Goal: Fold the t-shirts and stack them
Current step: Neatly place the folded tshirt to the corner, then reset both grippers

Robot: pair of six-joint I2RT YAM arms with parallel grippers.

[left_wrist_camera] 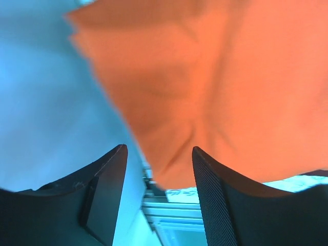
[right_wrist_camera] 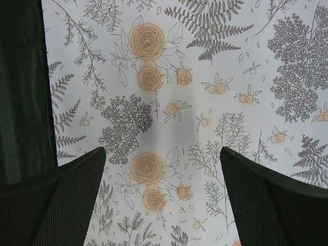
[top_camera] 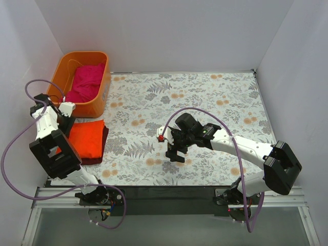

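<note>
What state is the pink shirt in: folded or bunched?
Bunched, unfolded. The pink shirt lies crumpled inside the orange tub, apart from the folded orange-red shirt resting on the maroon shirt.

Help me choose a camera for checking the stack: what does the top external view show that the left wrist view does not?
Only top external: the rigid orange plastic tub holding the magenta-pink cloth t-shirt, and the right gripper further right. Only left wrist: a close look at the left gripper, jaws open with nothing between them, and fine creases in the cloth. Both: the bright orange-red cloth t-shirt, lying folded in the top view and filling most of the wrist view.
</note>
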